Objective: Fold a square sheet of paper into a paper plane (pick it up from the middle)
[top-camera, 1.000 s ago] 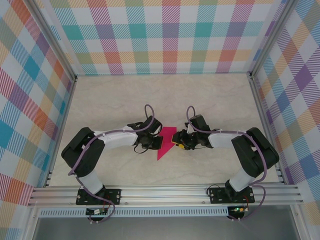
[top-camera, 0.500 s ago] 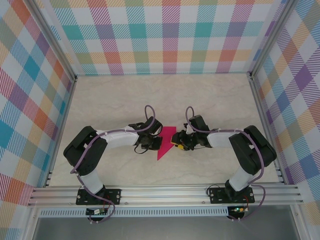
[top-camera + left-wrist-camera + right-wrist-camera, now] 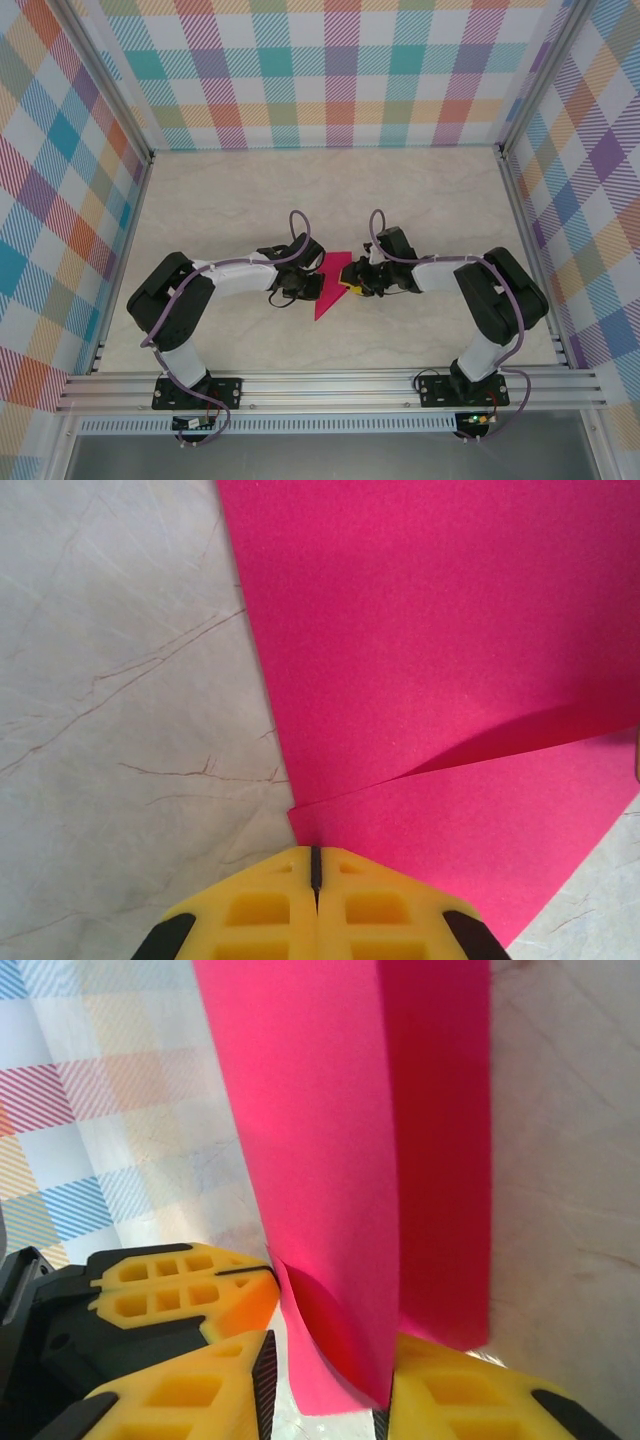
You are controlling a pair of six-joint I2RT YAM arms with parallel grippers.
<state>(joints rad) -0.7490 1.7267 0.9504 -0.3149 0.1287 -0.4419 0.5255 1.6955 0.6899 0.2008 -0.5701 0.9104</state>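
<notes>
The square sheet of paper [image 3: 333,283] is a magenta-pink pointed shape lying between the two grippers on the table. In the left wrist view the paper [image 3: 420,660] shows a folded flap. My left gripper [image 3: 315,852] is shut, its yellow tips resting at that flap's corner. In the right wrist view a flap of the paper [image 3: 330,1160] stands up and curls between the jaws of my right gripper [image 3: 328,1375]. The jaws are still apart: the right pad touches the paper, the left pad stands clear. My left gripper's fingers [image 3: 180,1285] touch the paper's left edge.
The marble-look table [image 3: 250,200] is walled by plaid panels [image 3: 340,70] at the back and both sides. An aluminium rail [image 3: 330,385] with both arm bases runs along the near edge.
The right gripper's jaws have narrowed around the raised flap, and it has edged slightly left toward the paper. The left gripper has stayed shut and in place.
</notes>
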